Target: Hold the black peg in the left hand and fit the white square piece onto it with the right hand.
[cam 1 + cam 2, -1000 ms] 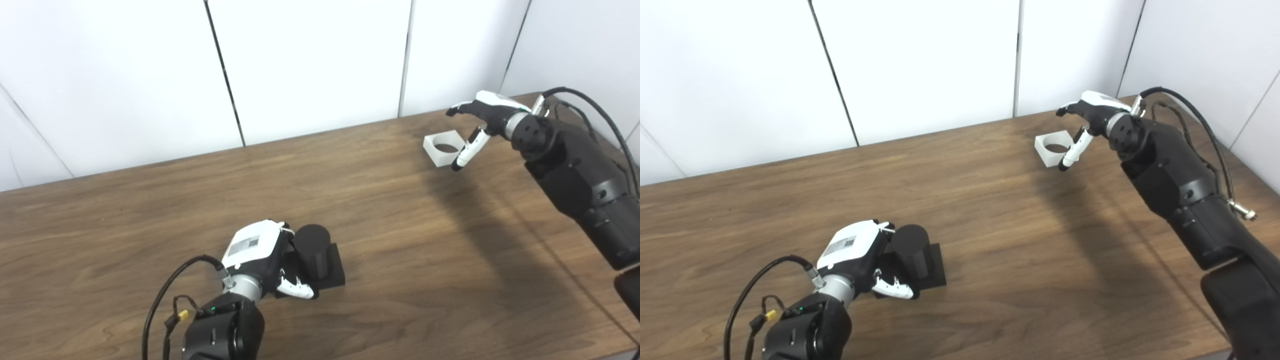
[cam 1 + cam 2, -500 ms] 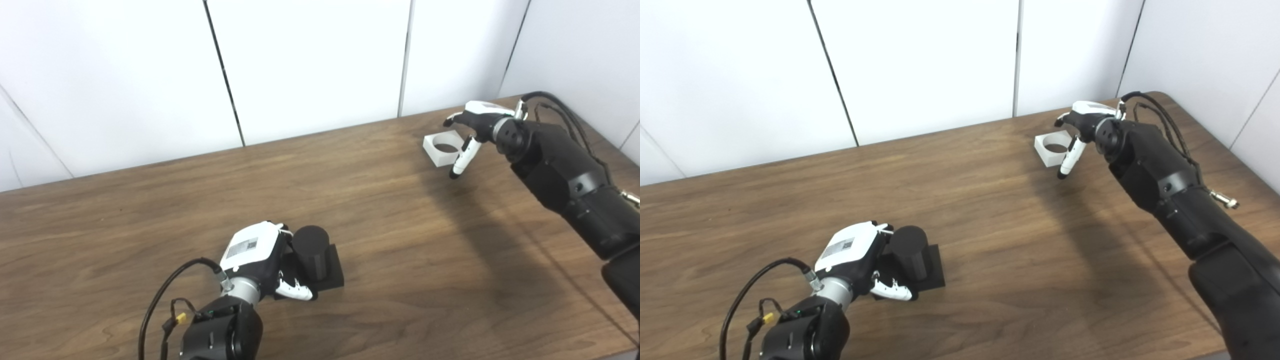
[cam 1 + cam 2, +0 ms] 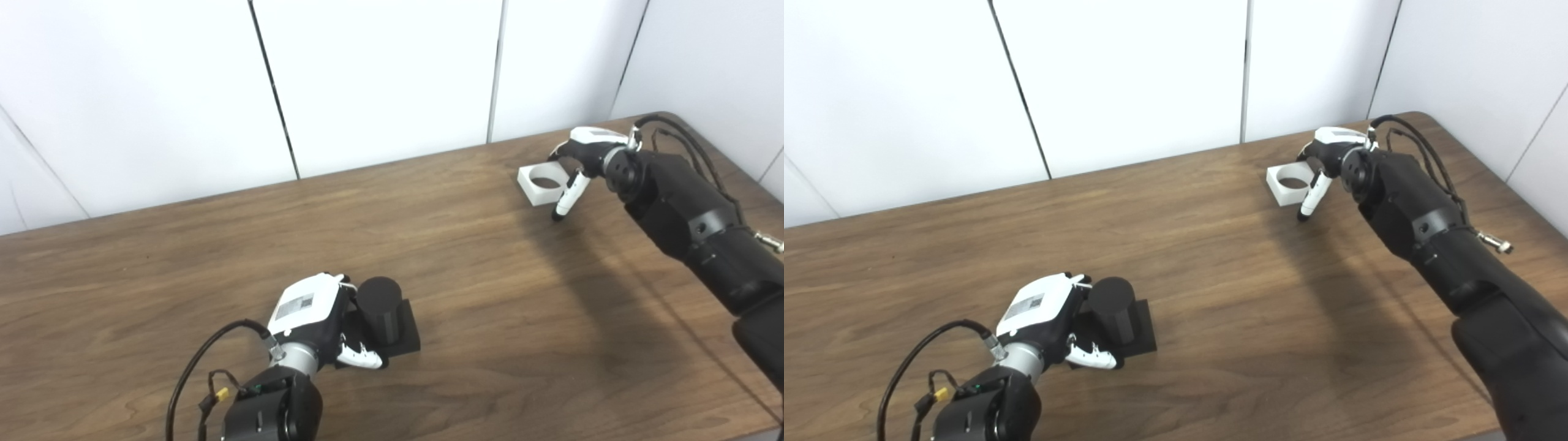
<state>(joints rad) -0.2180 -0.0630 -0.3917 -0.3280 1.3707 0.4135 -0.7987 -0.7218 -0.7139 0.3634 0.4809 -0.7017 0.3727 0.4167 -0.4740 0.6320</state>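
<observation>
The black peg [image 3: 380, 303] stands upright on its square black base [image 3: 405, 338] near the table's front. My left hand [image 3: 315, 315] presses against its left side, with the thumb across the base's front edge and the fingers hidden behind the peg. The white square piece [image 3: 542, 184], with a round hole through it, lies flat at the far right of the table. My right hand [image 3: 582, 160] hovers at its right edge, open. The thumb hangs down past the near corner and the fingers reach over the far side. It is not closed on the piece.
The wooden table [image 3: 490, 275] ends in a rounded corner [image 3: 667, 116] just behind the right hand. White wall panels [image 3: 380, 73] rise directly behind the table's back edge. The right forearm [image 3: 692, 214] stretches over the table's right side.
The right hand and arm have come down and closed in on the white piece's right edge, fingers curling closer over it. The left hand and peg have barely shifted.
</observation>
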